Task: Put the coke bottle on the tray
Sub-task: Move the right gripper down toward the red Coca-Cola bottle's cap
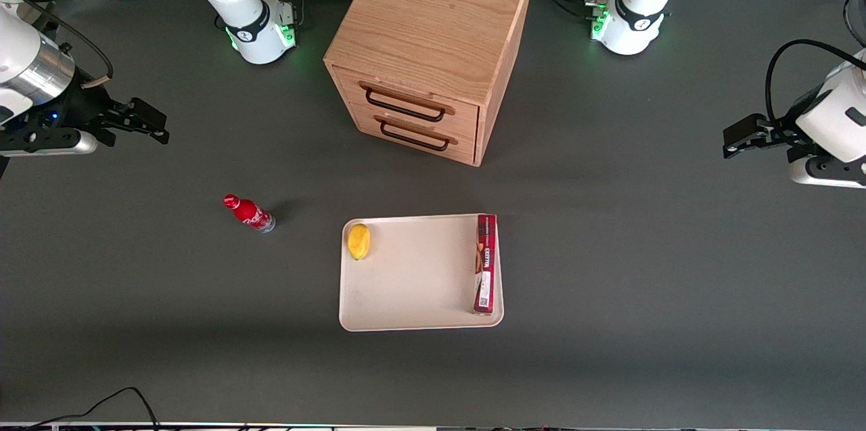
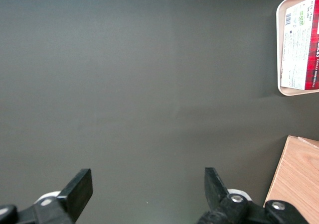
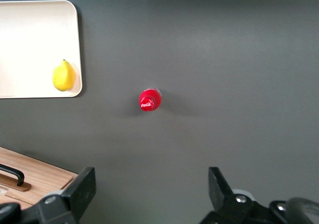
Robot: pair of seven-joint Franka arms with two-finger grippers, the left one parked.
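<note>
- Earliest step of the task, by the look of things: reach not yet begun, nothing gripped.
- Hand (image 1: 152,125) held above the table (image 1: 135,323) at the working arm's end, well apart from everything; fingers (image 3: 82,189) spread wide in the right wrist view, released, nothing between them.
- Coke bottle (image 1: 249,213) standing upright on the bare table, alone, near the tray (image 1: 413,282) but clearly apart from it, toward the working arm's end; nearer to the front camera than the hand.
- Seen almost straight down onto the red cap in the right wrist view, coke bottle (image 3: 149,100) ahead of the spread fingers, not yet between them.
- Tray holding a yellow pear against the rim closest to the bottle, and a long red box (image 1: 485,263) laid along the rim toward the parked arm's end; wide bare floor between the two.
- Wooden drawer cabinet (image 1: 433,45) farther from the front camera than the tray, both drawers shut; no part in this task, judging by the task sentence.
- Next move, as a judgement: carry the hand over the bottle, centre the spread fingers around its body, descend, then close.
- Care called for: small, tall shape likely to topple if clipped by one finger first.
- After the lift: aim for the bare middle of the tray, clear of pear and box, and set down upright.
</note>
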